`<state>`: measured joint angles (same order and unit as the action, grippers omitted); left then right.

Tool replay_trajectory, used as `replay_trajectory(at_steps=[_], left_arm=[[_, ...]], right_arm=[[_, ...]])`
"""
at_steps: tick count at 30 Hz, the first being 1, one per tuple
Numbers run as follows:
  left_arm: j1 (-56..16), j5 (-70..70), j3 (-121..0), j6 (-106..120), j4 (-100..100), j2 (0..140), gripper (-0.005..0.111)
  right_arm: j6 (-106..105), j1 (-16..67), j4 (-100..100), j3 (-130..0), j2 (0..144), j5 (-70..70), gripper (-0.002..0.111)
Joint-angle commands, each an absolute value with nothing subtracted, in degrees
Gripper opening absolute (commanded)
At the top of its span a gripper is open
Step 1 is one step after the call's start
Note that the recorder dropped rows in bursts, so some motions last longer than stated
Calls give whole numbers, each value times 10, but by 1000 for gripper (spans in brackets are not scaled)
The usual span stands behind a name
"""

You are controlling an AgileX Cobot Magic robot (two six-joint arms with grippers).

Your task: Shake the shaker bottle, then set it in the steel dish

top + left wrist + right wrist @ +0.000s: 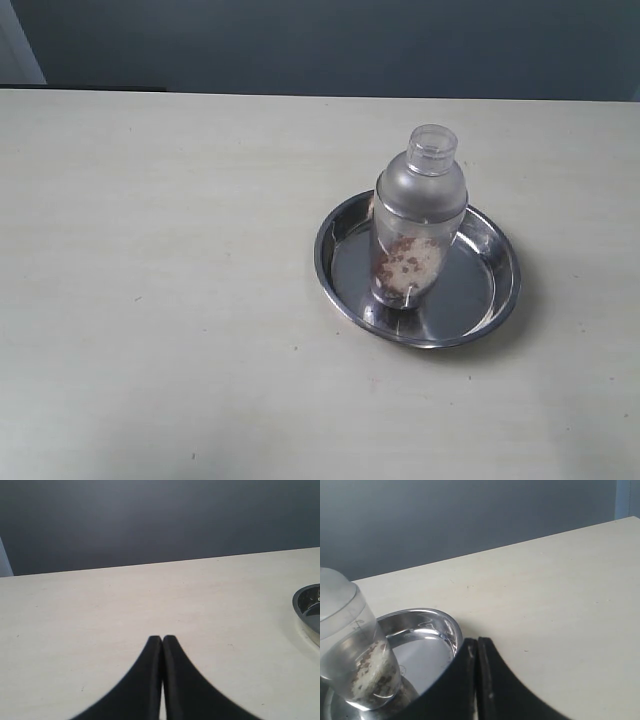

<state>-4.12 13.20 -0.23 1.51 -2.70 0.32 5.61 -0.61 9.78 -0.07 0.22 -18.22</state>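
Note:
The shaker bottle (418,215) stands upright inside the steel dish (497,285) right of the table's middle, with brown granules at its bottom. Neither gripper shows in the exterior view. The right wrist view has the bottle (352,650) in the dish (447,625), and my right gripper (477,641) is shut with nothing in it, apart from the bottle beside the dish's rim. My left gripper (162,639) is shut and empty over bare table, with the dish's rim (302,607) at that view's edge.
The pale tabletop (160,270) spreads around the dish. A dark wall (320,40) runs behind the table's far edge.

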Motion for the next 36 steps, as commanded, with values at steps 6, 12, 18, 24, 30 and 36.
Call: replay_trajectory(at_steps=[6, 12, 18, 24, 30, 36], left_arm=[[-41, 124, 0, 12, -29, 0, 0], [-41, 124, 0, 13, -29, 0, 0], [-41, 124, 0, 13, -29, 0, 0], [-41, 124, 0, 13, -29, 0, 0], [-41, 124, 0, 13, -29, 0, 0], [-41, 124, 0, 13, -29, 0, 0]], right_arm=[[53, -5, 95, 0, 0, -176, -1], [53, -5, 95, 0, 0, -176, -1], [53, -5, 95, 0, 0, -176, -1], [53, -5, 95, 0, 0, -176, -1], [53, -5, 95, 0, 0, -176, -1], [53, -5, 95, 0, 0, -176, -1]])
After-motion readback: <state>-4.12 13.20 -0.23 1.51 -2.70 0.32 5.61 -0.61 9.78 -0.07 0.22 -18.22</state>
